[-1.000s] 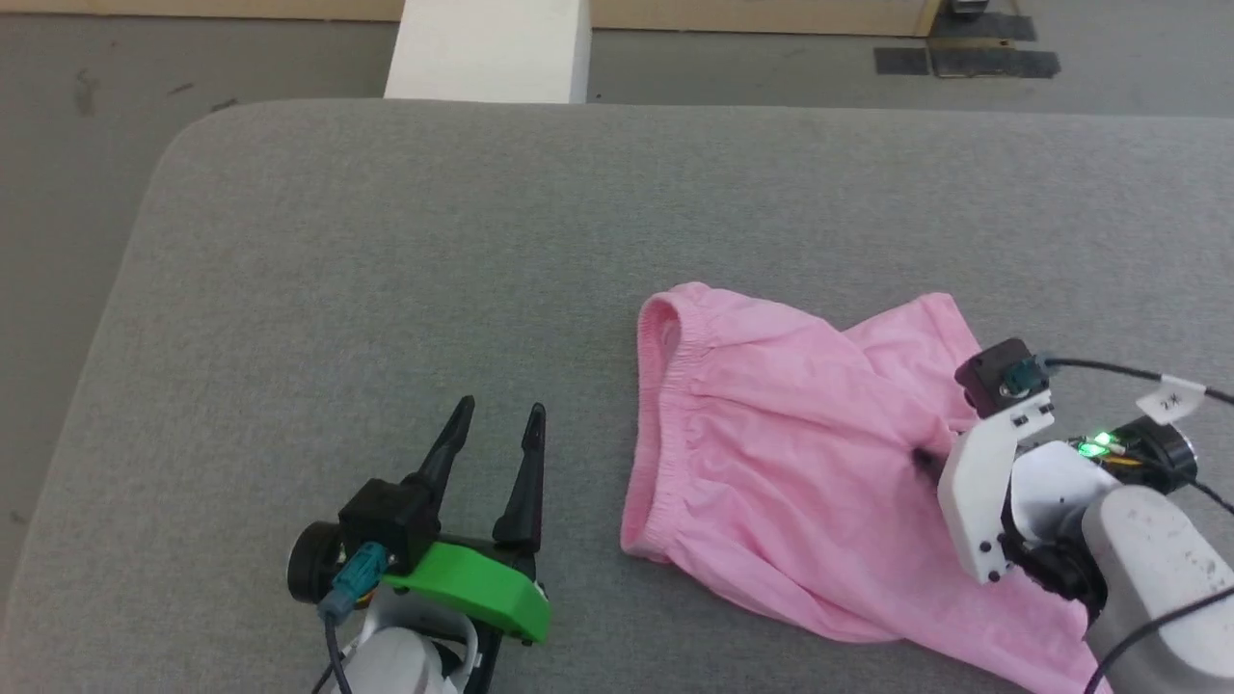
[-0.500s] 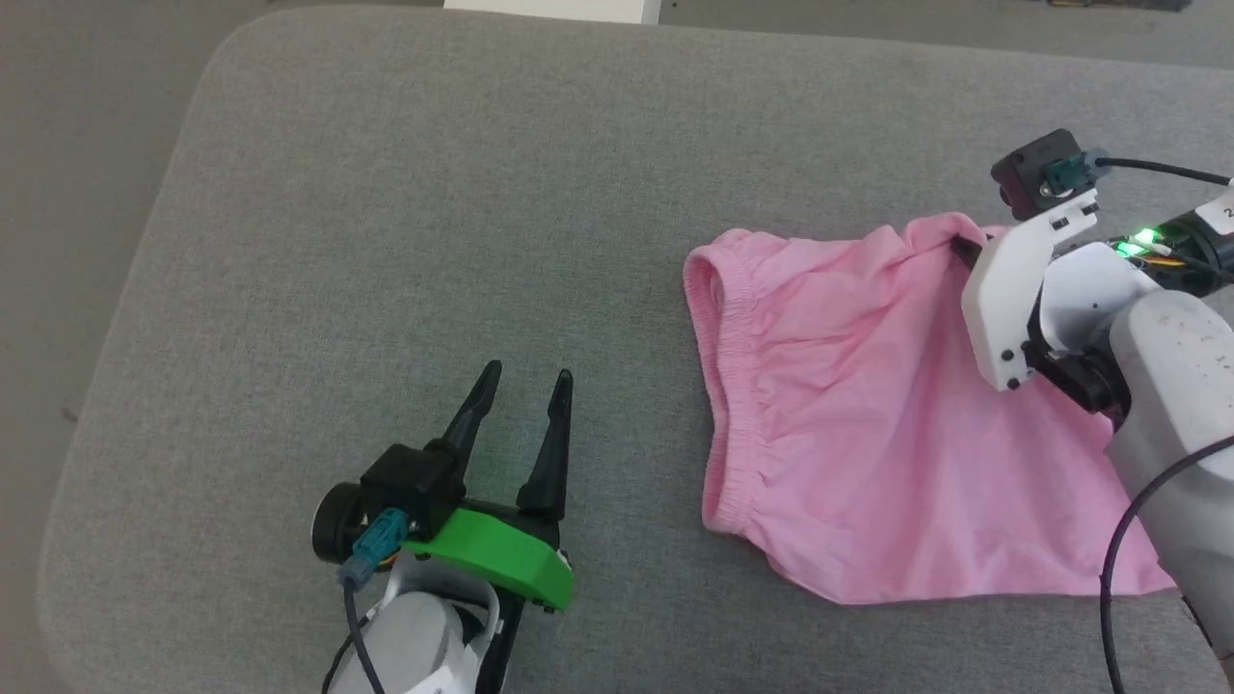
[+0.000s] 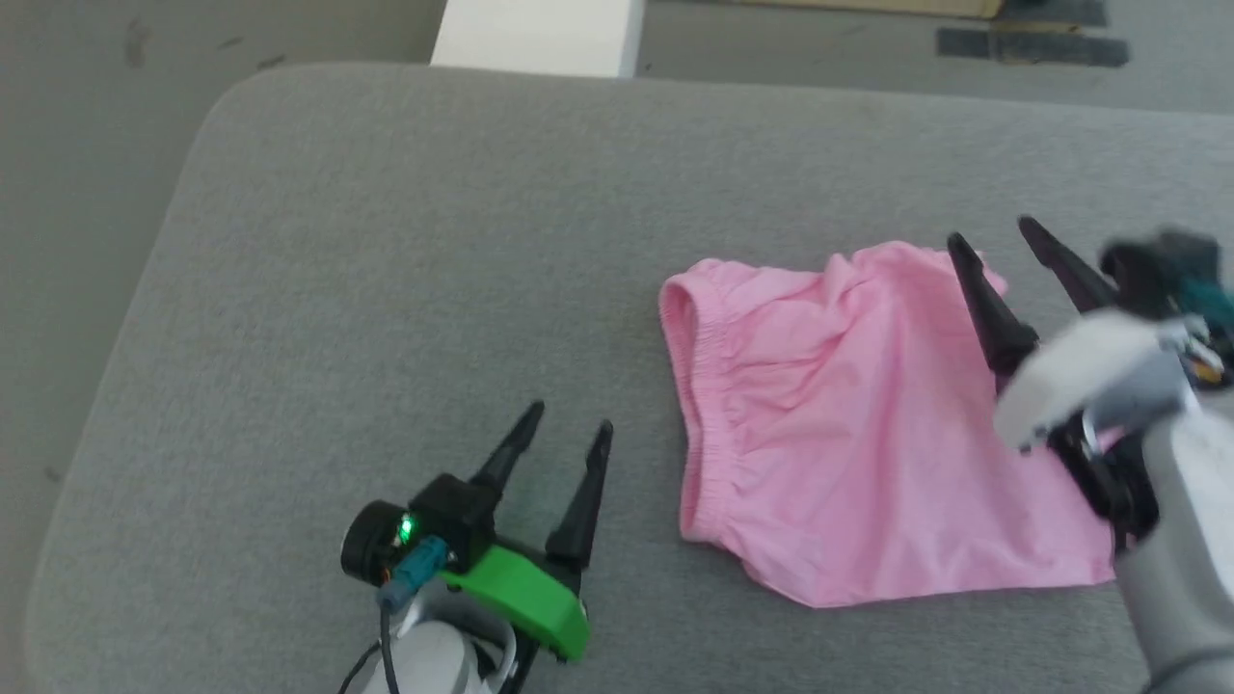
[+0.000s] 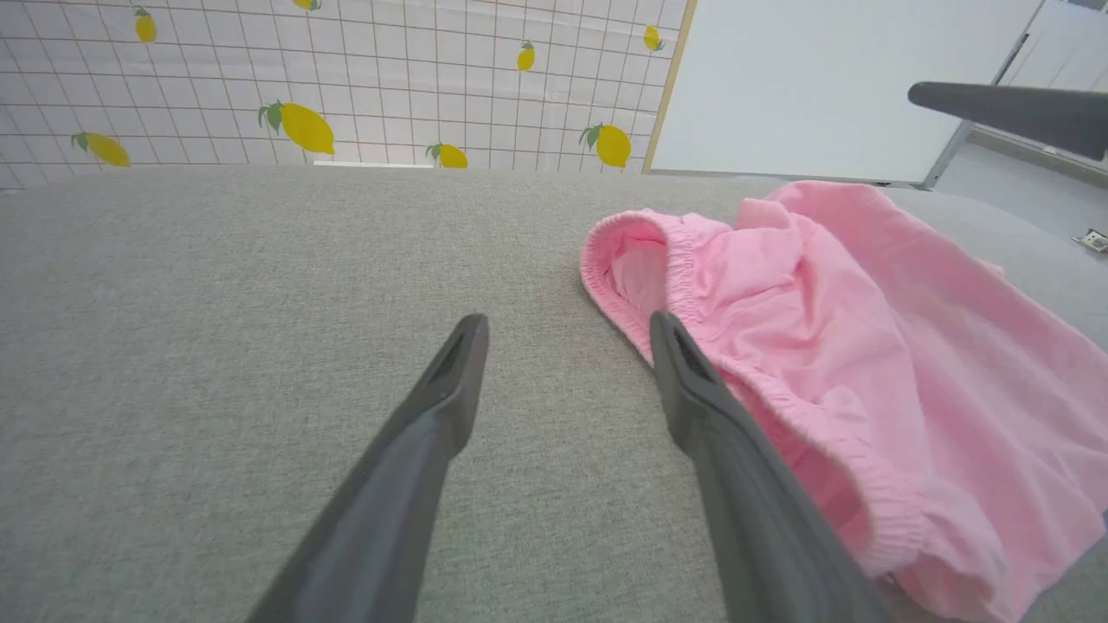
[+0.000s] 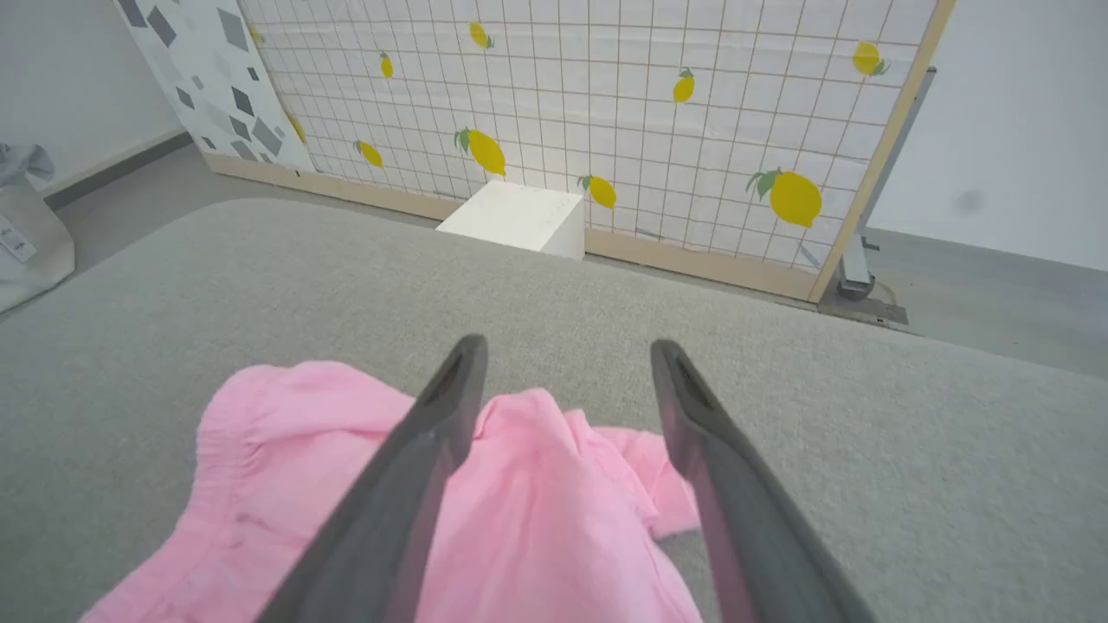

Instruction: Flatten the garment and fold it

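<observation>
The garment (image 3: 848,434), light pink shorts with a gathered waistband on their left side, lies spread on the grey padded table (image 3: 434,241), right of centre. It also shows in the left wrist view (image 4: 866,346) and the right wrist view (image 5: 519,502). My right gripper (image 3: 993,236) hovers open above the shorts' far right corner, nothing between its fingers. My left gripper (image 3: 567,419) is open at the lower left, just left of the waistband, with nothing in it; its right finger (image 4: 692,389) sits beside the elastic edge.
A white box (image 3: 540,39) stands on the floor past the table's far edge, before a lemon-print grid panel (image 5: 606,112). The table's rounded left corner (image 3: 222,96) drops to grey floor. Bare grey cloth stretches left and behind the shorts.
My right gripper, partly open at the shorts' far leg half a second ago, has lifted clear, fingers now fully open. The fabric is still rumpled. The head camera shifted; the left gripper holds its pose.
</observation>
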{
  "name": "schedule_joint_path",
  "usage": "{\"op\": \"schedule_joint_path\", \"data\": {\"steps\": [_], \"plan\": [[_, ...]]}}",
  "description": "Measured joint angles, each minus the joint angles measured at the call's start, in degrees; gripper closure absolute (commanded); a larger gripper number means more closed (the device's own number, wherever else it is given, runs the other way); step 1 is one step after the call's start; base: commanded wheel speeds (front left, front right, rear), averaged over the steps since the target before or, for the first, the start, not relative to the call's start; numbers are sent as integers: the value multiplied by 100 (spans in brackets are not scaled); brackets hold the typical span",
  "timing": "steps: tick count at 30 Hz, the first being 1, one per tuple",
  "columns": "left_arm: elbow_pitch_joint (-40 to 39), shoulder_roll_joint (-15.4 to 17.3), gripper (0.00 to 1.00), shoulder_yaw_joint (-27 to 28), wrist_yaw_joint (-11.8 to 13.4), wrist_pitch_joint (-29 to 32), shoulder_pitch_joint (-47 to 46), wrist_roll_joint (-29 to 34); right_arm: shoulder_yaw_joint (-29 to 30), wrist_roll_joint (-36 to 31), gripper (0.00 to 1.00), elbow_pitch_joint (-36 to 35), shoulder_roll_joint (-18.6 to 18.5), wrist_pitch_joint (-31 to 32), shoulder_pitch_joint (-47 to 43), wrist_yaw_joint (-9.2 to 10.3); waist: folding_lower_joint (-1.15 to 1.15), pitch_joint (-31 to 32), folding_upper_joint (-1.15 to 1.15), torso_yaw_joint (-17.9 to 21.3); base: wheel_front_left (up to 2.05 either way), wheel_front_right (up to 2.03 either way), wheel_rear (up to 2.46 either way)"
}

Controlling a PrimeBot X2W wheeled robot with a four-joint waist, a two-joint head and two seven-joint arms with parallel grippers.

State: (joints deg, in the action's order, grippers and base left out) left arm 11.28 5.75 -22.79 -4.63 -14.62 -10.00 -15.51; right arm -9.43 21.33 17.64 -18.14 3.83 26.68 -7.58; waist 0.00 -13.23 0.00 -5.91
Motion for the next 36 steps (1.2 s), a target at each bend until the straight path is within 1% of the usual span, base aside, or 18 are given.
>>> {"op": "schedule_joint_path", "data": {"steps": [3, 6, 10, 13, 17, 20, 23, 27, 28, 29, 30, 31, 36], "plan": [[-29, 164, 0, -279, -116, 219, 94, 20, 426, -13, 0, -631, 243, -223, -772, 0, 0, 120, 0, 191, 0, 0, 0], [-122, 333, 0, -617, -197, 547, 165, -4, 835, -38, 0, -1166, 555, -241, -1548, 1, 0, 229, 0, 413, 0, 0, 0], [-244, 534, 0, -881, -240, 1029, 247, -212, 1229, -116, 0, -1638, 1004, -83, -2264, 1, 0, 336, 0, 699, 0, 0, 0], [-369, 662, 0, -966, -241, 1346, 304, -475, 1366, -142, 0, -1879, 1213, 35, -2570, 1, 0, 386, 0, 898, 0, 0, 0], [-579, 825, 0, -1088, -244, 1769, 316, -647, 1470, -202, 0, -2127, 1337, 131, -2778, 1, -1, 415, 0, 1106, 0, 0, 0], [-693, 1010, 0, -1200, -245, 2086, 332, -789, 1472, -231, 0, -2249, 1388, 181, -2816, 1, -1, 397, 0, 1220, 0, 0, 0], [-740, 1143, 0, -1308, -245, 2214, 350, -861, 1470, -231, 0, -2297, 1414, 211, -2816, 1, 0, 345, 0, 1271, 0, 0, 0], [-705, 1212, 0, -1376, -245, 2210, 347, -878, 1467, -231, 0, -2304, 1449, 221, -2816, 1, 0, 300, 0, 1308, 0, 0, 0], [-670, 1215, 4, -1395, -245, 2212, 342, -878, 1457, -229, 0, -2304, 1459, 222, -2816, 1, -1, 292, 0, 1311, 0, 0, 0], [-632, 1215, 56, -1415, -245, 2221, 336, -880, 1447, -229, 0, -2302, 1466, 223, -2816, 1, 0, 288, 0, 1313, 0, 0, 0], [-600, 1215, 77, -1433, -245, 2248, 331, -881, 1438, -229, 0, -2294, 1471, 223, -2816, 1, 0, 288, 0, 1315, 0, 0, 0], [-567, 1213, 100, -1445, -245, 2258, 327, -886, 1437, -229, 0, -2283, 1480, 224, -2816, 1, 0, 292, 0, 1316, 0, 0, 0], [-430, 1193, 100, -1411, -200, 2250, 320, -991, 1704, -433, 0, -2045, 1502, 554, -2874, 1, -1, 330, 0, 1313, 0, 0, 0]]}}
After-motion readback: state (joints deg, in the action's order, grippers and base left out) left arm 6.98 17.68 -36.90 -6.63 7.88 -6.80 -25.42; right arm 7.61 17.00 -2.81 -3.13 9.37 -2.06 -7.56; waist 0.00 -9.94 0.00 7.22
